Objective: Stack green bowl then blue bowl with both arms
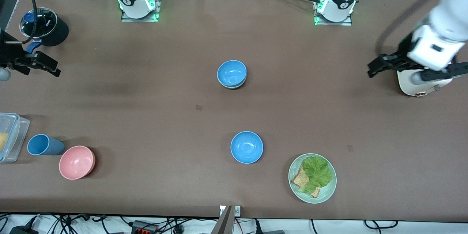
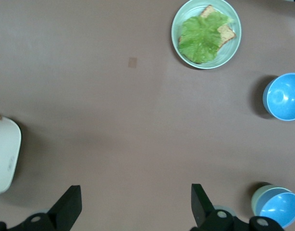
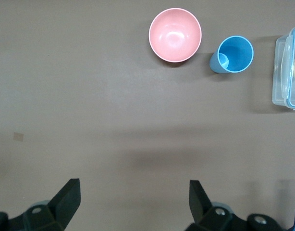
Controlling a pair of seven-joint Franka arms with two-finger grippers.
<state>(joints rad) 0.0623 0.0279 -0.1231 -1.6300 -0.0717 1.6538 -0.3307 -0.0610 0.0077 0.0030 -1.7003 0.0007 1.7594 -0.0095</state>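
Note:
The blue bowl [image 1: 231, 72] sits nested in the green bowl [image 1: 234, 86] at the middle of the table; only the green bowl's rim shows under it. The left wrist view shows the blue bowl [image 2: 280, 209] inside the green bowl [image 2: 259, 199]. My left gripper [image 1: 373, 67] hangs open and empty over the left arm's end of the table, its own view showing [image 2: 136, 202] bare table between the fingers. My right gripper [image 1: 53, 66] hangs open and empty over the right arm's end, also over bare table [image 3: 134, 199].
A deeper blue bowl [image 1: 246, 147] stands nearer the front camera. Beside it is a pale green plate [image 1: 294, 186] with lettuce and toast. A pink bowl [image 1: 76, 162], blue cup [image 1: 44, 144] and clear box [image 1: 11, 137] lie at the right arm's end. A white appliance [image 1: 416, 84] sits under the left gripper.

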